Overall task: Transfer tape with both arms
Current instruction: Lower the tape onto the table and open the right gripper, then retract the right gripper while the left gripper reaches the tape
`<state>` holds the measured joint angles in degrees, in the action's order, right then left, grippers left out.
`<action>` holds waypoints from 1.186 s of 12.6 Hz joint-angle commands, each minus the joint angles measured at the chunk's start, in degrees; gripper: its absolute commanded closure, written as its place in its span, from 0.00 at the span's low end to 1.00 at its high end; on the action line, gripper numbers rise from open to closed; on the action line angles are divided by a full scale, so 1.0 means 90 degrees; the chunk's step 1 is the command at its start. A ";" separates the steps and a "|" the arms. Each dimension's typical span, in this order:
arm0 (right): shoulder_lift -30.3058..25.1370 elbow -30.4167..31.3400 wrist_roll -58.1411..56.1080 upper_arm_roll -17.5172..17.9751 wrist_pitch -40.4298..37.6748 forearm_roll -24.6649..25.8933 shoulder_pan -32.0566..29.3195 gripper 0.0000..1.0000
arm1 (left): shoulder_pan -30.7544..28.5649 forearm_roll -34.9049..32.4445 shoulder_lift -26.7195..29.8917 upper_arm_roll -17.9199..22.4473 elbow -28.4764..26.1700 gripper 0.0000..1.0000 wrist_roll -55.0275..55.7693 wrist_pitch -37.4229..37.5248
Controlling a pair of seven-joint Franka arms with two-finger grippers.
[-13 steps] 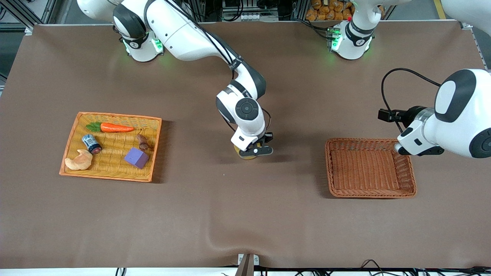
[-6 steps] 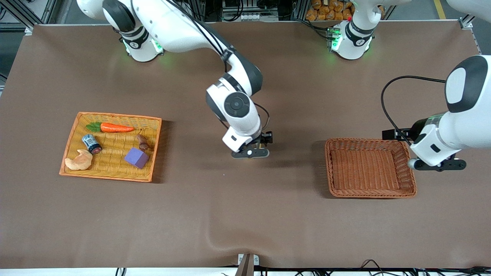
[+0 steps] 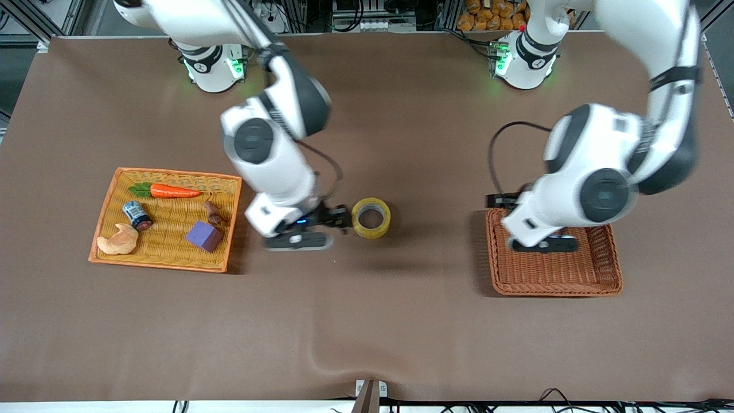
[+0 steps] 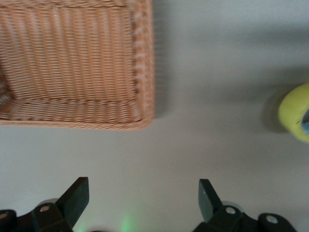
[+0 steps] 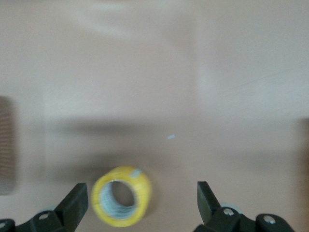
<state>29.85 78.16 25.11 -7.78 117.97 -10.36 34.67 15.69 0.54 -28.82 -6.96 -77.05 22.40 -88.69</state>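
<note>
Right arm is bent down over the table between the yellow tray [image 3: 166,219] and the tape [image 3: 371,218]; right gripper [image 3: 298,240] is spread wide, nothing held. Tape is lying flat on the cloth just beside it. Left gripper [image 3: 543,245] is held released over the brown basket [image 3: 554,284].

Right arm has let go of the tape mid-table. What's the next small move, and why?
Probably swing the left claw, open over the brown basket, toward the tape and lower it. The tape lies flat on the table, free, and the open right claw is beside it, holding nothing.
</note>
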 commanded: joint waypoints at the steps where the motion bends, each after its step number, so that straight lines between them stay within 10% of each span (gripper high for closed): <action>1: -0.1284 0.1131 -0.0845 0.0210 -0.0603 -0.0030 -0.1036 0.00 | 0.0403 0.0067 -0.0234 0.0051 0.0075 0.00 0.0595 -0.0311; 15: -0.3140 0.1267 -0.4164 0.0190 -0.3029 0.1011 -0.3755 0.00 | 0.2271 -0.0002 -0.2022 0.0080 0.0036 0.00 0.4210 -0.3524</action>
<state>5.17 86.78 -7.05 -7.44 90.84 -4.52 2.68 35.69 0.54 -46.48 -7.01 -77.41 57.83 -118.73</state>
